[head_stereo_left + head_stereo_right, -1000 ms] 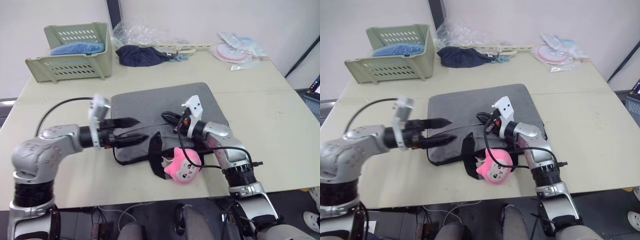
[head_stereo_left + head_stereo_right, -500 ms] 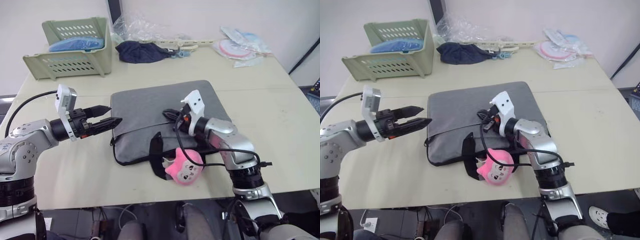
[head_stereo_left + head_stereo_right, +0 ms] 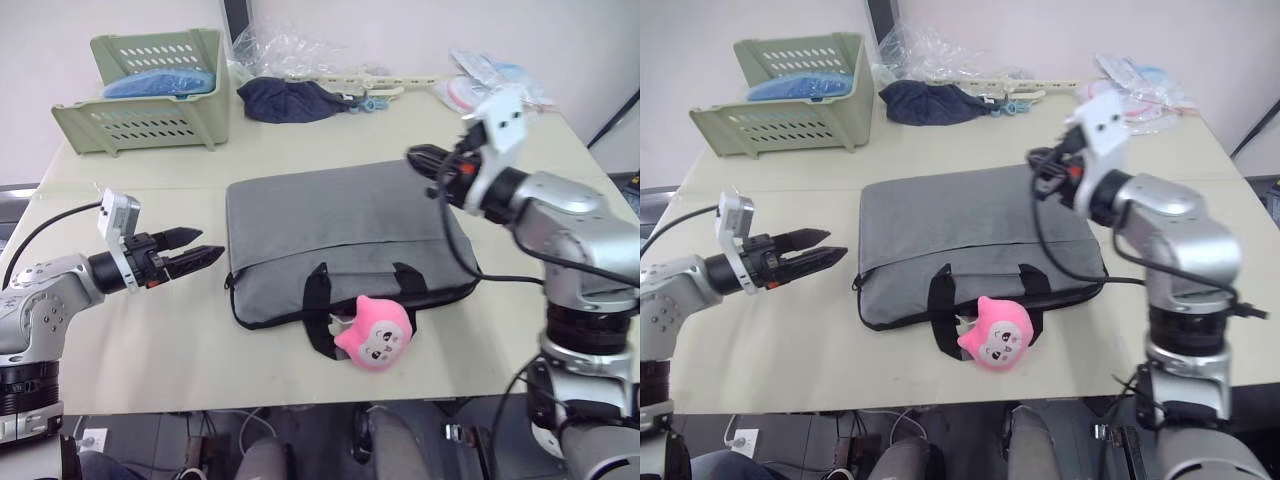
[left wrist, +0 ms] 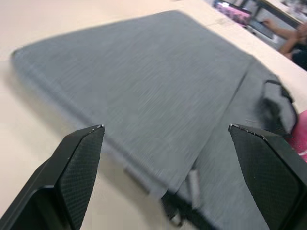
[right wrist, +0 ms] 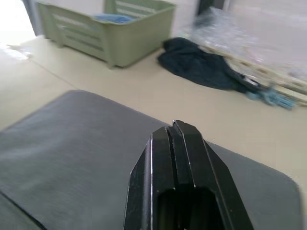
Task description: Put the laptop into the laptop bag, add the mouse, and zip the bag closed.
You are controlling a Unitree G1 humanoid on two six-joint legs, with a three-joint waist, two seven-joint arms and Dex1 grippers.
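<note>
The bag point(image 3: 340, 235) lies flat at the centre of the counter point(image 3: 560, 250), handles point(image 3: 318, 300) toward the near edge, and its zipper line reads as closed along the near side as far as the views allow; neither laptop nor mouse can be seen, so I judge them to be inside, though that cannot be confirmed. The left tool point(image 3: 195, 252) hangs at 9 o'clock of the bag, just beside its left edge and clear of it, fingers spread apart and empty; the left wrist view looks between the fingertips point(image 4: 88, 139) onto grey fabric. The right tool point(image 3: 420, 157) is raised over the bag's 1 o'clock corner, its fingers pressed together with nothing between them, as the right wrist view shows. A pink plush point(image 3: 373, 335) rests at 6 o'clock, touching the handles. At 11 o'clock, well apart, stands a green basket point(image 3: 150, 95); a navy cloth point(image 3: 290, 100) lies at 12 o'clock. Risks, as judged: if the zipper is short of its end stop near the left corner, a small mouse could slip out when the bag is lifted. A renewed reach by the left tool could snag the slack handle or drag the bag across the counter. The plush against the handles could be knocked off the near edge.
</note>
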